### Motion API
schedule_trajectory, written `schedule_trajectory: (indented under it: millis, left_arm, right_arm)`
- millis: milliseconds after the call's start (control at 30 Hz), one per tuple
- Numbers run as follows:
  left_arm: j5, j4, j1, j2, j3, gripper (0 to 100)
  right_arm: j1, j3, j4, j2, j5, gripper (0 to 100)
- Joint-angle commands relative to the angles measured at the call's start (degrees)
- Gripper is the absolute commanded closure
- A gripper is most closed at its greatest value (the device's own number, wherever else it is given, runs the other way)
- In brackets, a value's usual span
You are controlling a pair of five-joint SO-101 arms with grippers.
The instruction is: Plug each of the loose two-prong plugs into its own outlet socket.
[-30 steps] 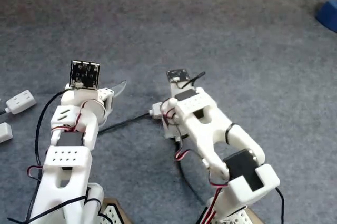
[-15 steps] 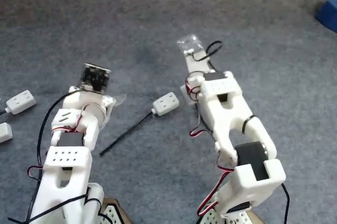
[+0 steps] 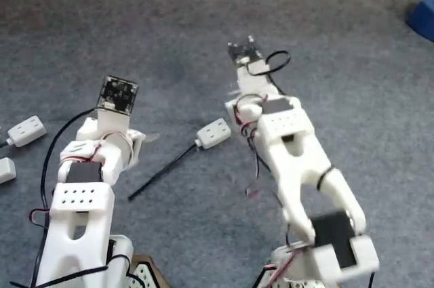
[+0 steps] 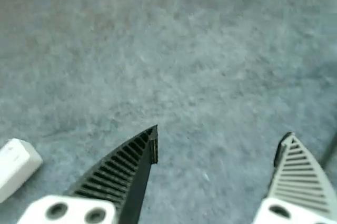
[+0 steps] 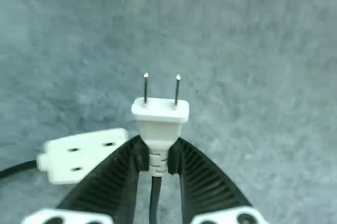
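– Sockets on the far left: what do you see?
– One edge socket [image 3: 26,130] lies on the grey carpet [image 3: 339,85], and a second edge block [image 3: 5,169] sits near it, partly cut off. Both are well apart from the plug.
– And the left gripper [image 4: 220,133]?
– It hangs over bare carpet with its jaws spread wide and nothing between them. A white block corner [image 4: 16,165] shows beside one finger; I cannot tell what it is.
– In the middle?
– The centre socket [image 3: 213,133] lies flat between the two arms, with its black cord [image 3: 163,169] trailing back toward the left arm.
– So where is the plug?
– The plug [image 5: 159,112] is in the right gripper [image 5: 157,145], which pinches the ribbed neck just behind the white body. Both prongs point straight ahead. The centre socket [image 5: 79,155] sits near it, off the prongs' line.
– How will the plug handle?
– I would guess it is light and hard-shelled. The thin prongs would likely bend if pushed in crooked. The neck is the softer part, so the body may rock under load, and a hold on the flat sides of the body would probably be firmer.
– And the socket?
– It looks light too, so it will likely slide on the carpet when pushed. The empty gripper could brace its cord end.
– Anything at the far right?
– A blue object [image 3: 422,17] at the edge, well apart.
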State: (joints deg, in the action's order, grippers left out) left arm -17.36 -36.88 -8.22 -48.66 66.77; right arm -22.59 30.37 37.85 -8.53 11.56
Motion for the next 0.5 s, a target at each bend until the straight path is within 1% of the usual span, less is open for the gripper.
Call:
schedule_trajectory:
  millis: [0, 133, 233, 333, 467]
  left_arm:
    - [0.35, -6.07, 2.24, -1.01, -4.26, 65]
    - [0.35, -10.64, 2.33, -1.01, -7.96, 65]
    - [0.62, -13.01, 2.42, -1.01, -9.63, 65]
    - [0.70, -15.74, 2.59, -1.01, -11.12, 65]
    - [0.70, -19.69, 2.68, -1.01, -14.29, 65]
  right_arm:
    - [-6.46, 8.48, -3.82, -14.90, 1.05, 99.1]
    - [-14.46, 19.56, -2.15, -26.42, 0.79, 99.1]
    - [-18.51, 24.66, 1.01, -33.36, 1.14, 99.1]
    - [-20.18, 27.65, 1.98, -38.73, 1.58, 99.1]
    - [-19.91, 30.81, 2.07, -42.77, 2.64, 99.1]
